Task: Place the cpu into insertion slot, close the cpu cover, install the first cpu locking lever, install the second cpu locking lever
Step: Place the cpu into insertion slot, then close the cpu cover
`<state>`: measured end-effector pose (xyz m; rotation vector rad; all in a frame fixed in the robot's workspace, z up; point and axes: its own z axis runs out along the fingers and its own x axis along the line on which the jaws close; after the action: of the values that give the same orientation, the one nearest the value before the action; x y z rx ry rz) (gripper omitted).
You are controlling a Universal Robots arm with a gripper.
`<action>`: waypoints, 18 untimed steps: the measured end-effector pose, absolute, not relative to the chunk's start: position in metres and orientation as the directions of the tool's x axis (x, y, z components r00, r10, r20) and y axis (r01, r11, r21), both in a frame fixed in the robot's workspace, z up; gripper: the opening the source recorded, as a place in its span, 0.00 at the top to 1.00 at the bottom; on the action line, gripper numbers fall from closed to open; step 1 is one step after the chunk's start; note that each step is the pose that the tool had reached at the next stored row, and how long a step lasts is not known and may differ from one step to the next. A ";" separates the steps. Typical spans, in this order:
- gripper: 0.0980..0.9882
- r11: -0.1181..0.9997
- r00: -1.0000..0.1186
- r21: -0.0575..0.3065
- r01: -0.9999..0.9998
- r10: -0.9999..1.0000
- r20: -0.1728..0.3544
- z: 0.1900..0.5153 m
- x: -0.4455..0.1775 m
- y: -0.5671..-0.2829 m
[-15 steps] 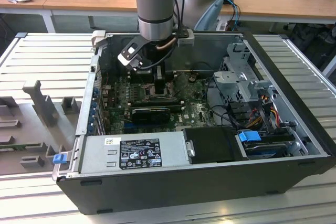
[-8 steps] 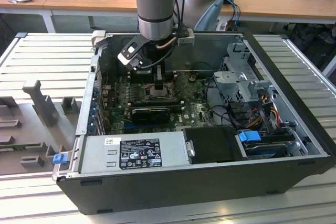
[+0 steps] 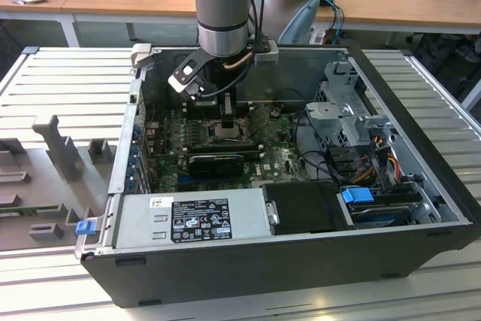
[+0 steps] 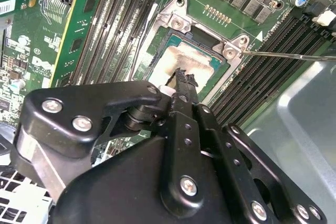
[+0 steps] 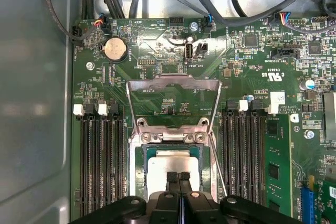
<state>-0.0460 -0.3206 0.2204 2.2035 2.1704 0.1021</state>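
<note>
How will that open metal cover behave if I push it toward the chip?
The cover is a thin frame hinged beside the chip, so it should swing, not slide. Being thin with a large window, it probably flexes under an off-centre push.

A grey metal worktop [image 3: 68, 80] of long ribbed slats spans the exterior view. A black computer case [image 3: 248, 268] lies on its side at the middle of it, open face up, its long walls running from 9 to 3 o'clock. At 9 o'clock from the case a grey moulded fixture [image 3: 45, 178] with upright blocks and recesses rests on the slats, just beside the case wall. A small blue tab [image 3: 85, 225] sits at the case's 8 o'clock corner, between case and fixture; which of them it belongs to cannot be told. Slats also show at 10 and 3 o'clock from the case.
</note>
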 end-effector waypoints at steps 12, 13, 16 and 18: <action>0.99 -0.016 0.014 0.077 0.997 1.000 0.023 0.223 -0.042 -0.324; 0.99 -0.016 0.014 0.077 0.997 1.000 0.023 0.224 -0.042 -0.324; 0.99 -0.016 0.014 0.077 0.997 1.000 0.023 0.228 -0.042 -0.324; 0.99 -0.016 0.014 0.077 0.997 1.000 0.023 0.229 -0.042 -0.324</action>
<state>-0.0424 -0.3238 0.2286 2.2087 2.1761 0.1095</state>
